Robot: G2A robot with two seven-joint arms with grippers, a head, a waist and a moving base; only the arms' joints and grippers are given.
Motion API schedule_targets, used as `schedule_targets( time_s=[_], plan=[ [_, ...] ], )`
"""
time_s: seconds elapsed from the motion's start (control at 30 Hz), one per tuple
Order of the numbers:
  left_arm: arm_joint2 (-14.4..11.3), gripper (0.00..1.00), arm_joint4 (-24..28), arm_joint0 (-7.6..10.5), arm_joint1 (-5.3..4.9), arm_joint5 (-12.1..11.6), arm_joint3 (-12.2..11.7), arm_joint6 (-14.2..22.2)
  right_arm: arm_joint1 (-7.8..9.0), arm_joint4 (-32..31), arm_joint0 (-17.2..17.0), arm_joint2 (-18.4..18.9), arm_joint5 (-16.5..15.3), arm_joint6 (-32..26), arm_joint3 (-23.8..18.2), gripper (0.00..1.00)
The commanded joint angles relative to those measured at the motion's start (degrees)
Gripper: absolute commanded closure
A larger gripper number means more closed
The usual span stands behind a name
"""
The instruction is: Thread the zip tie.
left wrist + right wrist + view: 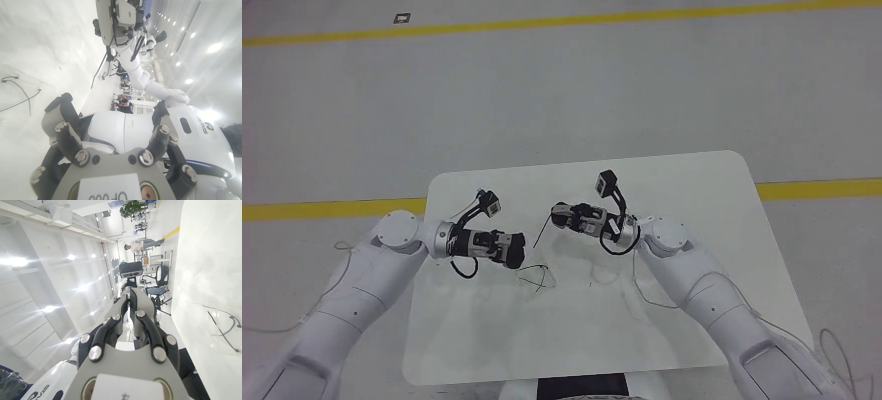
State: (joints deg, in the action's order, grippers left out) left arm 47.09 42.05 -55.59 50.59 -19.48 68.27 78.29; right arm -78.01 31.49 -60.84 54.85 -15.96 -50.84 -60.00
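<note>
Lying loose on the white counter (682, 190), several thin black zip ties (536, 276) cross one another on a clear plastic sheet (44, 85), near the counter's middle and a little toward the robot's side; neither gripper touches them; the left gripper (111, 103) hangs above the counter just beside the ties, released, its two fingers spread wide with nothing between them; the right gripper (132, 294) is also held off the counter, somewhat farther from the ties, clenched, its fingers pressed together with another thin black zip tie between them; in the top view the two grippers point toward each other across a small gap, and the ties lie nearer the robot than either; in the right wrist view some ties curve, and small square heads show at their ends.
</note>
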Motion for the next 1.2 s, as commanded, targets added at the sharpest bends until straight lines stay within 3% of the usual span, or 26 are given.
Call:
schedule_targets(
  time_s=[0.0,0.13,0.3,0.63,0.87,1.03,1.17],
  plan=[
    [0.55,0.0,0.78,-0.79,0.23,-0.01,0.71,-1.05,0.07,-0.74,-1.09,0.52,-1.69,2.69,-1.38,1.0],
    [2.84,0.0,1.77,-3.1,1.07,-0.01,2.09,-4.6,-0.09,-2.3,-2.91,0.57,-3.52,8.16,-3.84,1.0],
    [6.72,0.0,1.24,-6.14,2.67,-0.01,3.74,-10.17,-0.71,-2.93,-5.2,0.4,-3.52,14.45,-7.51,1.0],
    [6.72,0.0,1.24,-6.14,2.67,-0.01,3.74,-10.17,-0.79,-3.02,-5.39,0.59,-3.52,14.96,-8.24,1.0],
    [9.24,0.0,-4.18,-8.41,3.36,-0.01,7.45,-19.48,-1.38,-1.3,-7.76,0.97,-3.52,22.04,-10.43,1.0],
    [11.65,0.0,-7.63,-10.25,4.51,-0.01,9.53,-22.56,-2.14,-1.34,-8.14,-0.23,-3.3,26.29,-10.73,1.0],
    [13.05,0.0,-9.09,-11.22,5.74,-0.01,9.6,-23.95,-2.78,-1.04,-8.32,-1.03,-3.52,29.27,-11.02,1.0]
  ],
)
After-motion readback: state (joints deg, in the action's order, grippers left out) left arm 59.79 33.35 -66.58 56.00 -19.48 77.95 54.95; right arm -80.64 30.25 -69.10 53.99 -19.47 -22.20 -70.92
